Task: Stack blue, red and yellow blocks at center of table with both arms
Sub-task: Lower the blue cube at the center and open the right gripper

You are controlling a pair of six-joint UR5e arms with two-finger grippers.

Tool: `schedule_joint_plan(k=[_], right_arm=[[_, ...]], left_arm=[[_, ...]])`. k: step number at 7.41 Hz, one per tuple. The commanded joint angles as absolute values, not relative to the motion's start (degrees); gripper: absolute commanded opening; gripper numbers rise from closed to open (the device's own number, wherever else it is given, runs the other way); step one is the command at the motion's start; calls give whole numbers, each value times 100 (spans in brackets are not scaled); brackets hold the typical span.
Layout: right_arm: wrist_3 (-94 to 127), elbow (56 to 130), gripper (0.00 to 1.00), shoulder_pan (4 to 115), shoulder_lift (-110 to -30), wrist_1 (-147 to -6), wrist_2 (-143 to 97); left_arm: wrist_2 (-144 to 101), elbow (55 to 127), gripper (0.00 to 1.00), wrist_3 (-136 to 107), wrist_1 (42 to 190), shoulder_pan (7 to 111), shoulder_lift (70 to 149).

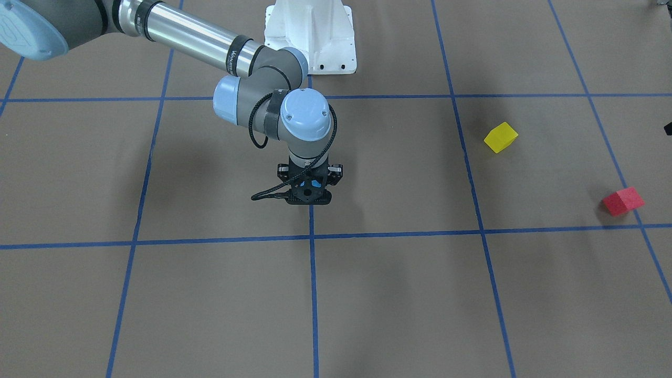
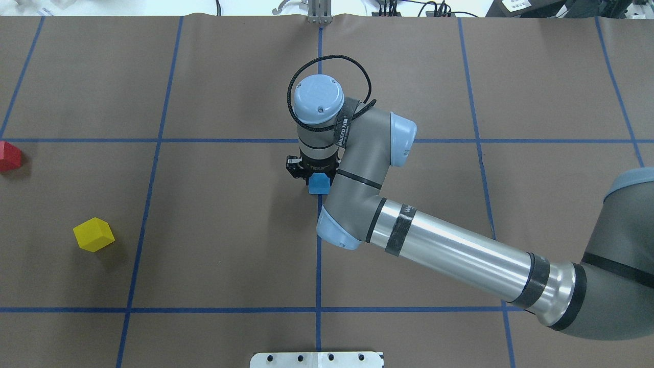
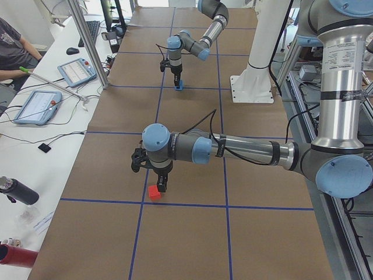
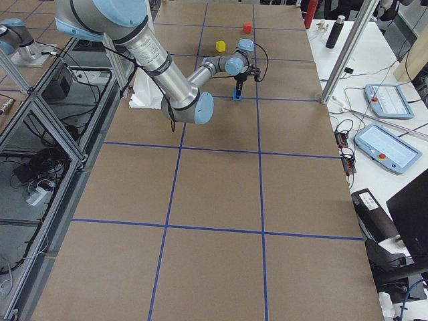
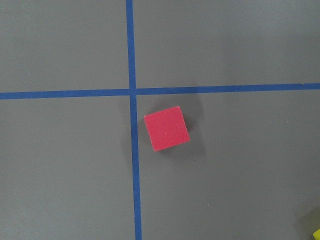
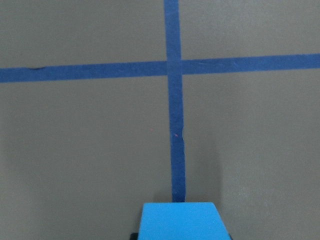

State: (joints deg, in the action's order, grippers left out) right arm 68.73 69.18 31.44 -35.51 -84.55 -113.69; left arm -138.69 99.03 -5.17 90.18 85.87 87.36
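My right gripper [image 1: 311,190] stands at the middle of the table [image 1: 399,294], over a blue tape line, shut on the blue block [image 2: 320,183]. That block fills the bottom edge of the right wrist view [image 6: 181,221] and hangs low, at or just above the surface. The yellow block [image 2: 93,234] and the red block [image 2: 9,156] lie apart on the robot's left side. In the exterior left view my left gripper [image 3: 161,186] hovers over the red block [image 3: 154,192]; I cannot tell whether it is open or shut. The red block [image 5: 166,128] sits beside a tape crossing.
The white pedestal base [image 1: 310,37] stands at the robot's edge of the table. A side bench along the far edge carries tablets [image 3: 36,107], cables and a dark bottle [image 3: 17,191], with a seated person [image 3: 14,46] and an aluminium post [image 3: 87,44].
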Motion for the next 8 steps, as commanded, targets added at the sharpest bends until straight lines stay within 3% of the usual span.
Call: schedule_joint_plan(k=[1,5,7,8], right_arm=[[6873,6917,100,3138,-3551,-8455,-11329],[6759,6952,100,3155,-3551,-8367,-11338],[6680,7432,100,3400,-3698,-8446,-11661],[6706,8027,100,3619,-4057,-8568,-11854]], left_arm=[[-13869,9905,100,-519,9018,8587,8736],[-13869,9905,100,-527,9018,8587,8736],[-13834,9757,100,-527,9026,8464,8823],[-13825,9451,100,-545,9200,8368,9016]])
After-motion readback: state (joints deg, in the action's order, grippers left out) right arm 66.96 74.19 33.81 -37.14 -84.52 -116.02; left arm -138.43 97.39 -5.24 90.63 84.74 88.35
